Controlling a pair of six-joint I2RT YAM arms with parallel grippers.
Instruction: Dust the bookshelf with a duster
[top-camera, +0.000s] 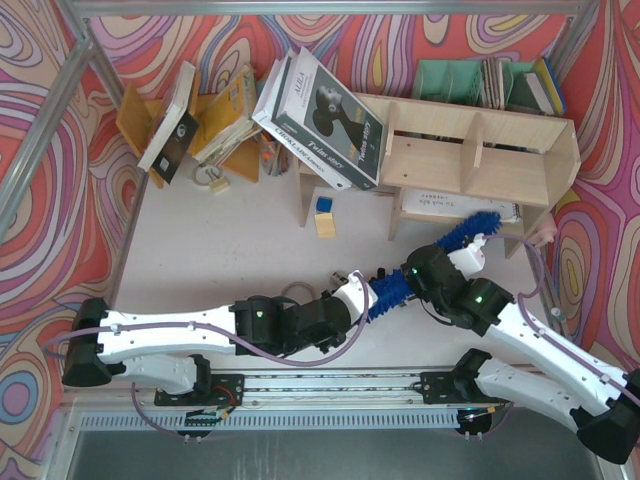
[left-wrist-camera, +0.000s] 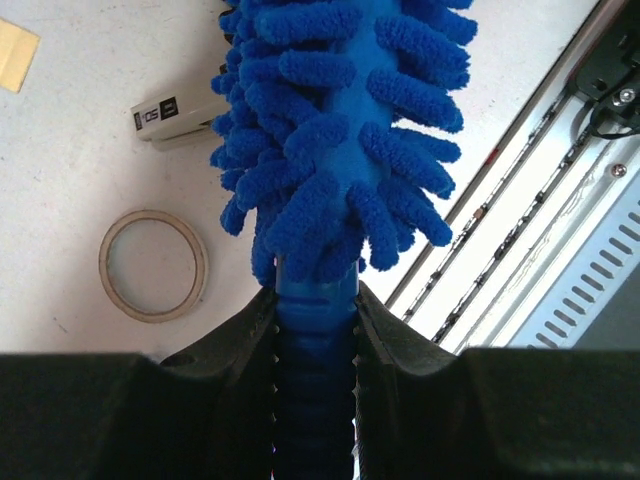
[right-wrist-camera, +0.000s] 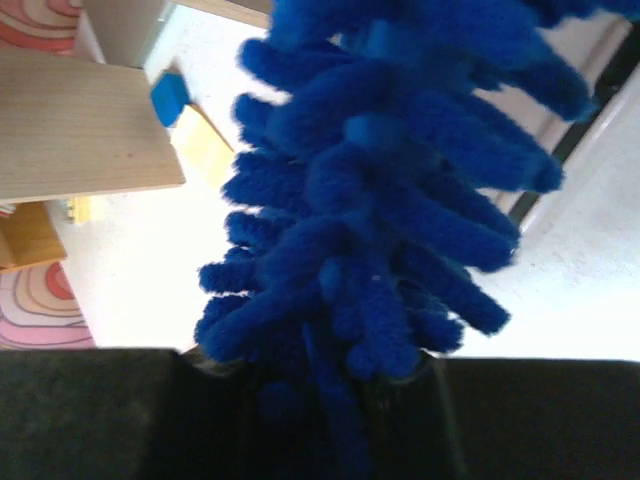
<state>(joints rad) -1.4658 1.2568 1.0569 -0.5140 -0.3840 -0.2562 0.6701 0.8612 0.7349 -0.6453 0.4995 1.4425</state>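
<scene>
Left end effector (left-wrist-camera: 315, 298) fills the bottom of its wrist view, jaws pinched tight on the duster (left-wrist-camera: 340, 130) handle, right where the ribbed stem meets the fluff. Tape ring (left-wrist-camera: 153, 264) lies on the surface (left-wrist-camera: 60, 180) at 9 o'clock of that grip, apart from it.

Right end effector (right-wrist-camera: 320, 365) straddles the fluffy head further up. Fibres hide the pads, so I can't tell if it's clamped or just around it.

Top view: duster runs from centre out toward 2 o'clock, tip just at the front of the bookshelf (top-camera: 480, 150) lower tier, right bay.

My read: grip setup or handover between the arms. No wiping contact I can confirm.

Next move needs one arm owning the duster, preferably by the handle rather than the head. Then push the head into the bay and sweep along the board, 9 to 3 o'clock.

Risk: arms pulling against each other bend the stem.
</scene>
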